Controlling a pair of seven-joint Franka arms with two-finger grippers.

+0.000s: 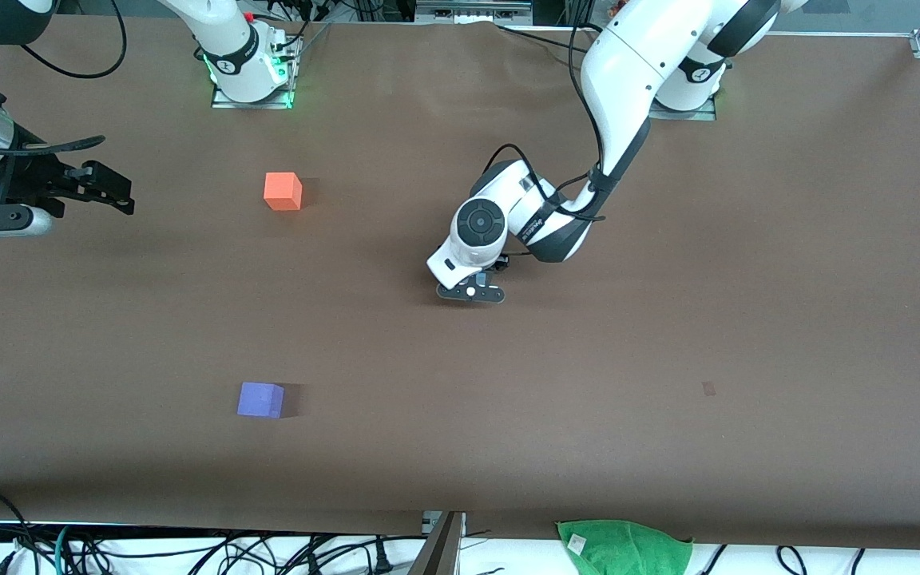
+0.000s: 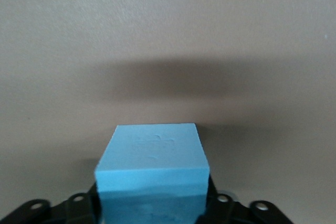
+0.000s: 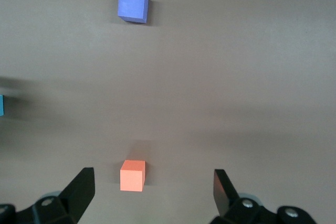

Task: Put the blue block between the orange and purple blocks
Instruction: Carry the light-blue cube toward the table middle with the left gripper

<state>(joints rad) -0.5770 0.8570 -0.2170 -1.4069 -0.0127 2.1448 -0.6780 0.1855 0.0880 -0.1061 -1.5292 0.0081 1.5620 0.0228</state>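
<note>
The blue block sits between the jaws of my left gripper, which is low over the middle of the table. In the front view the hand hides it. A sliver of the blue block shows in the right wrist view. The orange block lies toward the right arm's end, farther from the front camera. The purple block lies nearer to that camera, almost in line with the orange one. My right gripper waits open and empty at the right arm's end of the table. The orange block and the purple block both show in its wrist view.
A green cloth hangs at the table's edge nearest the front camera. Cables run below that edge. The two arm bases stand along the table's edge farthest from the front camera. Bare brown tabletop stretches toward the left arm's end.
</note>
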